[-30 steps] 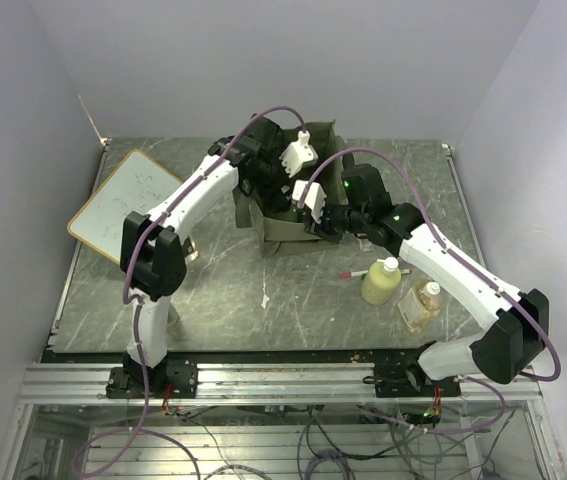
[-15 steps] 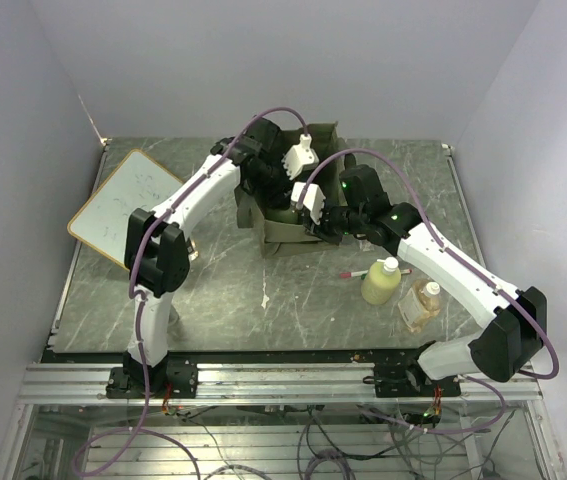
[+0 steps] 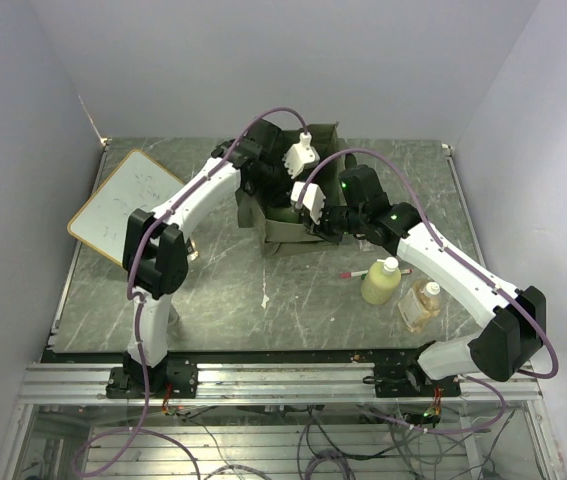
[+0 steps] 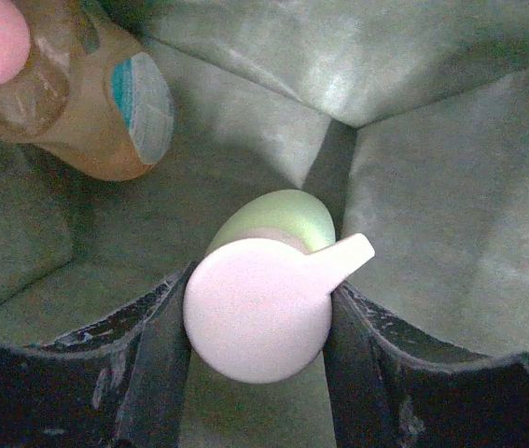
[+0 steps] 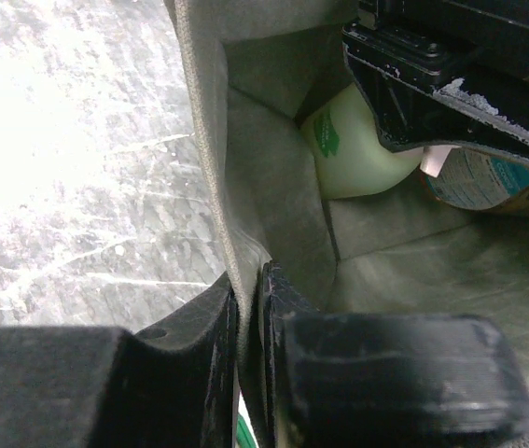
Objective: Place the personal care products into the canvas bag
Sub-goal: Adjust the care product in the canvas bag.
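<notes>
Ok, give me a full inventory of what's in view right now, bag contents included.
olive-green canvas bag: one, olive, far centre of the table, top open.
yellow-green plastic bottle in the bag: one, white cap, in a bag corner.
yellow-green plastic bottle on the table: one, white cap, right of the bag.
amber square bottle: one, amber, beside that table bottle.
orange-brown bottle with teal label: one, standing inside the bag.
pen: one, red-tipped, left of the table bottle.
wood-framed whiteboard: one, white, left edge.
left gripper: inside the bag, closed on the bagged bottle's cap.
right gripper: pinching the bag's wall.
</notes>
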